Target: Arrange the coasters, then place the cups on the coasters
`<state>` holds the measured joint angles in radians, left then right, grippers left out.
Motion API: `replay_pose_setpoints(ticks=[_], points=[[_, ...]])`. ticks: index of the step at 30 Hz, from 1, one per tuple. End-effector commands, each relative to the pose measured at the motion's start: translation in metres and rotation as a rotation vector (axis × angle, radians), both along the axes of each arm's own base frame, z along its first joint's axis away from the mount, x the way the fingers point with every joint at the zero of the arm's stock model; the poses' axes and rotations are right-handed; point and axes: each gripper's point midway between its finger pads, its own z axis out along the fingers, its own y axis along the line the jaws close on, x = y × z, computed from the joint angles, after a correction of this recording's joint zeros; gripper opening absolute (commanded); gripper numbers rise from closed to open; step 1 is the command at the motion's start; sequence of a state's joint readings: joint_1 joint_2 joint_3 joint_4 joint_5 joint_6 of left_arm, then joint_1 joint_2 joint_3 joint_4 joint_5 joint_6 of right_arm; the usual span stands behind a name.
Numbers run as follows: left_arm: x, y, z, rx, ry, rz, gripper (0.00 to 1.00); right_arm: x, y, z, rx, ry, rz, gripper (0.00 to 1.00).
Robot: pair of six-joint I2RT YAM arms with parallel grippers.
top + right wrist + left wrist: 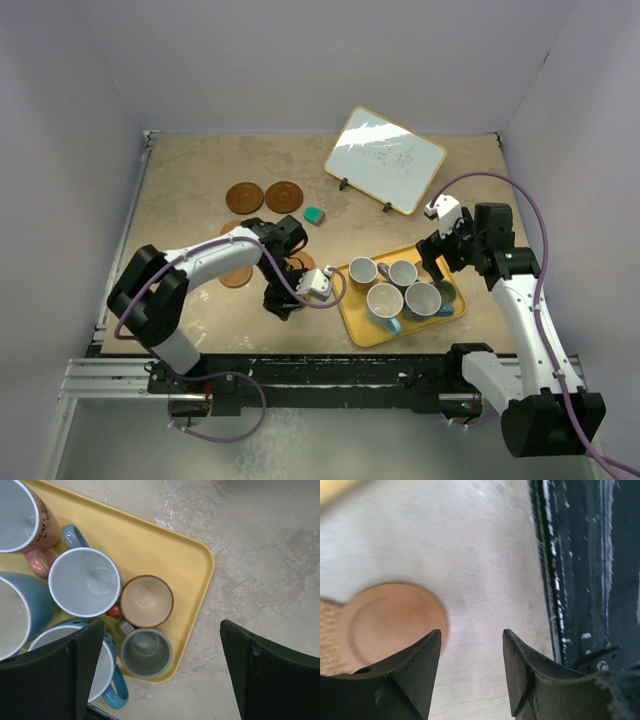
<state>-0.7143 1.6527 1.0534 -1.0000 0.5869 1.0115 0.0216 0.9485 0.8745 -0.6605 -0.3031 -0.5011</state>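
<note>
Two dark brown coasters (244, 196) (284, 196) lie side by side at the back left. A light orange-brown coaster (237, 276) shows partly under my left arm, and the left wrist view has this kind of coaster (390, 622) just left of the fingers. My left gripper (281, 304) (471, 636) is open over bare table with nothing between its fingers. Several cups (385, 301) stand packed on the yellow tray (356, 322). My right gripper (438, 263) (157, 630) hangs open above the tray's corner, over the grey cup (146, 653) and the orange-tan cup (146, 601).
A small teal block (314, 215) lies behind my left arm. A whiteboard (385, 158) stands propped at the back. The black rail (585, 570) of the table's near edge runs just right of my left fingers. Two more coasters peek out from under the left arm.
</note>
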Motion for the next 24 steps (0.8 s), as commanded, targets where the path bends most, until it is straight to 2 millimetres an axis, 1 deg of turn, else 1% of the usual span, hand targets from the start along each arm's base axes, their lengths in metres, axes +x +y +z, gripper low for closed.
replay_pose_setpoints(ticks=[1, 3, 5, 9, 14, 17, 21, 24], points=[[0.051, -0.035, 0.05, -0.198, -0.181, 0.13, 0.5, -0.001, -0.001, -0.001, -0.013, 0.002, 0.006, 1.0], [0.073, -0.04, 0.06, -0.247, -0.222, 0.21, 0.51, -0.001, 0.0, 0.0, -0.012, 0.0, 0.007, 1.0], [0.092, -0.041, 0.063, -0.276, -0.238, 0.273, 0.53, -0.001, -0.001, 0.0, -0.013, -0.001, 0.007, 1.0], [0.117, -0.04, 0.054, -0.273, -0.21, 0.359, 0.56, -0.001, 0.0, 0.0, -0.011, -0.002, 0.007, 1.0], [0.136, -0.045, 0.036, -0.252, -0.176, 0.431, 0.57, -0.001, -0.001, 0.0, -0.013, -0.003, 0.008, 1.0], [0.138, -0.047, 0.022, -0.224, -0.138, 0.447, 0.57, -0.001, -0.001, -0.001, -0.013, 0.001, 0.009, 1.0], [0.145, -0.045, 0.005, -0.181, -0.12, 0.491, 0.57, -0.001, -0.001, -0.002, -0.016, 0.006, 0.009, 1.0], [0.157, -0.039, -0.004, -0.14, -0.154, 0.547, 0.57, -0.001, -0.001, -0.003, -0.019, 0.007, 0.009, 1.0]])
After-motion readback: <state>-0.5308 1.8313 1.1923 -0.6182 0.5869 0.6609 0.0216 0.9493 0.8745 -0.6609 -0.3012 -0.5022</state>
